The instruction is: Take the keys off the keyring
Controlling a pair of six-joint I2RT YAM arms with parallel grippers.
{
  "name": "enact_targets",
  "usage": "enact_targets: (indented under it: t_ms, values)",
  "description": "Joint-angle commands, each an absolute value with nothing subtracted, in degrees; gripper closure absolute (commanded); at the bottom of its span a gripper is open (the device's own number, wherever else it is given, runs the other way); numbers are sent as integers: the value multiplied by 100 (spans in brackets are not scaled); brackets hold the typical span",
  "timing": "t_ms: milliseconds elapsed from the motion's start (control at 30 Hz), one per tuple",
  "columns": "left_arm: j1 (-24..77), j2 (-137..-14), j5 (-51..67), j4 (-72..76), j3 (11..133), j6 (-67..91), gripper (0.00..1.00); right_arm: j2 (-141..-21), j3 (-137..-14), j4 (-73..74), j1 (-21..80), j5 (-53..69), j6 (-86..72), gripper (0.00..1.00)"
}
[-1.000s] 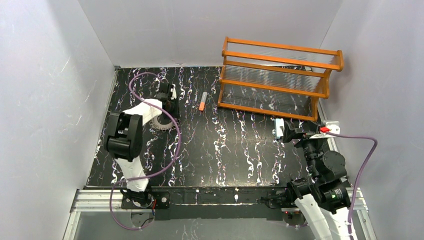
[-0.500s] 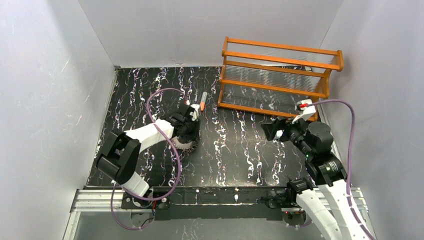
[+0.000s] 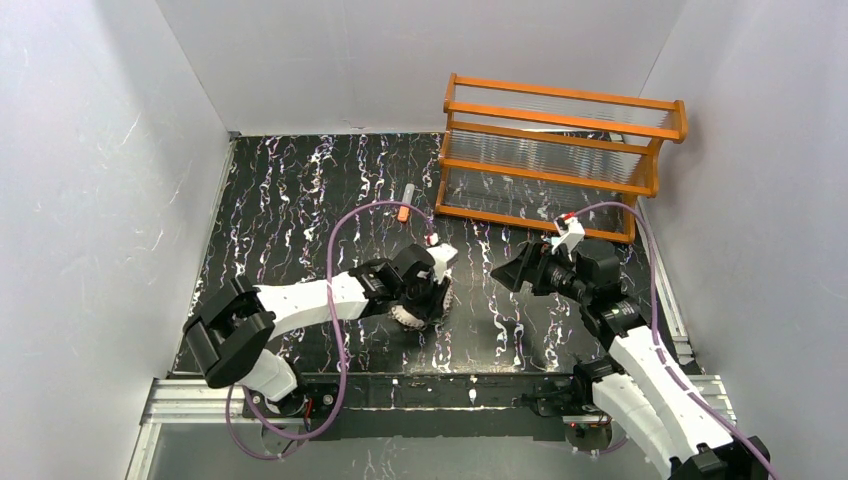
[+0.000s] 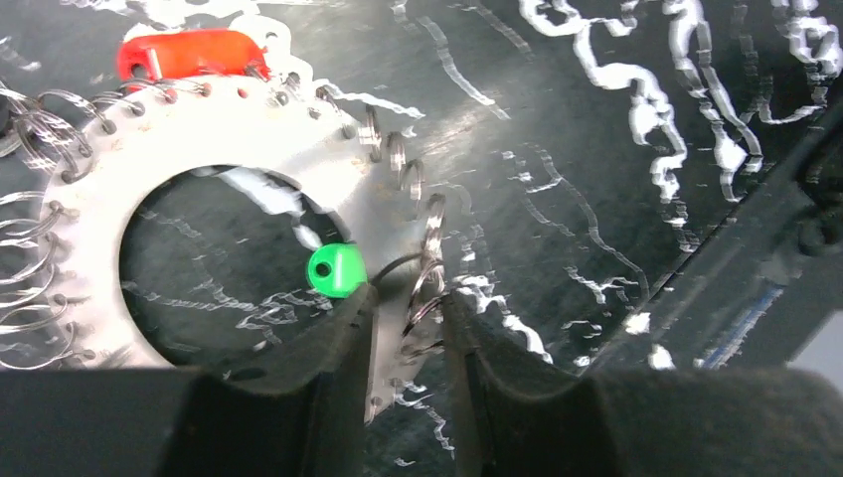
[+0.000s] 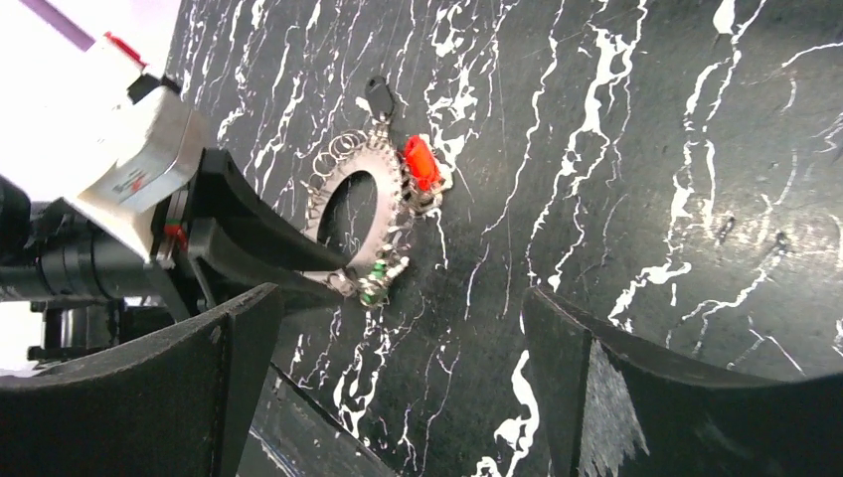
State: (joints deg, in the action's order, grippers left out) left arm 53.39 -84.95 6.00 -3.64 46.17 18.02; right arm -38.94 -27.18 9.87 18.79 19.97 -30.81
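Both arms have swung to the near centre of the tabletop (image 3: 300,200). The left gripper (image 4: 408,328) is clenched on the keyring (image 4: 249,129) rim beside the green key (image 4: 336,269), steadying it. The right gripper (image 3: 510,270), spread wide, faces it, apparently ready to pull.

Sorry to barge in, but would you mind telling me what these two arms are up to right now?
The left gripper is clamped on the toothed rim of the keyring, near the middle of the black marbled table. The green key sits right beside that grip, the red key is on the rim's far side, and a dark key hangs off another edge; none looks removed yet. The right gripper is wide open, pointed at the ring and touching nothing.
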Motion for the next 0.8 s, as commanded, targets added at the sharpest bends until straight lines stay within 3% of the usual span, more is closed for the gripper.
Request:
enact_targets:
  t_ms: [0, 67, 167, 233, 500, 567, 767]
  values:
    - [5559, -8223, 583, -66, 4592, 1620, 77, -4064, -2601, 127, 1913, 2330, -3511, 1]
    - [5572, -8171, 498, -124, 4558, 1617, 67, -4233, -2596, 143, 1923, 2313, -3536, 1]
    - [5572, -7923, 299, -378, 4562, 1702, 44, -4447, -2618, 124, 1973, 2376, -3498, 1]
    - [5572, -7659, 99, -616, 4633, 1790, 36, -4530, -2646, 134, 1995, 2357, -3470, 1]
    - [5563, -7135, -2088, -1988, 4926, 2500, 15, -5105, -2814, 183, 2224, 2328, -3349, 1]
    - [5555, -7143, -2373, -2140, 4867, 2729, 6, -5237, -2838, 157, 2345, 2244, -3352, 1]
    - [5523, -7495, -2435, -2056, 4811, 2970, 4, -5689, -2751, -177, 2567, 2088, -3542, 3]
